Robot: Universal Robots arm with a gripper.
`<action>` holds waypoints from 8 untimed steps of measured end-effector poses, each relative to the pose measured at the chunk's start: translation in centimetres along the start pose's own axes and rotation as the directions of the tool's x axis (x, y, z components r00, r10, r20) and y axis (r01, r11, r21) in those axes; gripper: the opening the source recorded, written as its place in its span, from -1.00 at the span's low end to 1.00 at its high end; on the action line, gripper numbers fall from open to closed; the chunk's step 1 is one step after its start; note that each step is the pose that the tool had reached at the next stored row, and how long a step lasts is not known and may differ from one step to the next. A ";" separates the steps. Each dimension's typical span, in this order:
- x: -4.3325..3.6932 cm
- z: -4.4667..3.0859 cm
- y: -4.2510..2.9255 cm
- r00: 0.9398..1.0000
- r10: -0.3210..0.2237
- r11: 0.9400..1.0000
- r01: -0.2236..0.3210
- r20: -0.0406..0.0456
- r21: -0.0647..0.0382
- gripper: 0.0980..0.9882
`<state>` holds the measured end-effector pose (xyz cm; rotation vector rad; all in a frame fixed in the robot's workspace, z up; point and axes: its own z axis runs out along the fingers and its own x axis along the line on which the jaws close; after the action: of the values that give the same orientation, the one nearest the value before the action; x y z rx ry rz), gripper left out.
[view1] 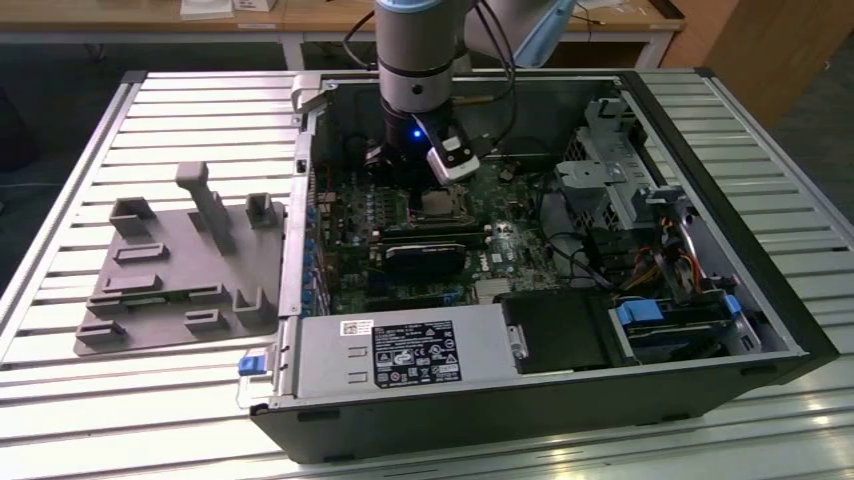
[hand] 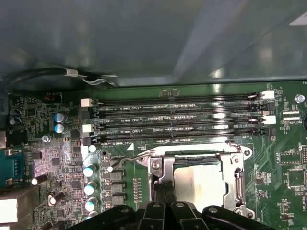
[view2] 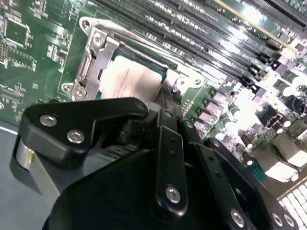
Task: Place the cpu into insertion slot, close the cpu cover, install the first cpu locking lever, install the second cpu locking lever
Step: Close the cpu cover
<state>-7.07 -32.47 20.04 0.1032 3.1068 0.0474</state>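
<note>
Item: cpu [hand: 199,181], seated flat in the insertion slot [hand: 192,162], just beyond the end effector [hand: 163,191] tips.
Item: cpu cover [hand: 237,177], lowered, framing the chip.
Item: end effector, drawn together and gripping nothing, with its tips at the cover's near edge, seemingly to press it down.

exterior view: high, looking down into case [view1: 534,425] | both wrist views: close over shared cpu [view2: 132,81] [hand: 199,182]
</note>
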 end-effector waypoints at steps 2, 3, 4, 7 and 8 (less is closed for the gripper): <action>-0.05 0.00 0.00 1.000 0.000 1.000 0.000 0.000 0.000 -0.98; -0.11 0.00 0.01 1.000 0.000 1.000 0.000 0.000 0.000 -0.98; -0.20 0.00 0.01 1.000 0.000 1.000 0.000 0.000 0.000 -0.98; -0.42 0.01 0.03 1.000 0.000 1.000 0.000 0.000 0.000 -0.98; -0.44 0.01 0.03 1.000 0.000 1.000 0.000 0.000 0.000 -0.98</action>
<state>-6.63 -32.47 20.04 0.1031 3.1069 0.0473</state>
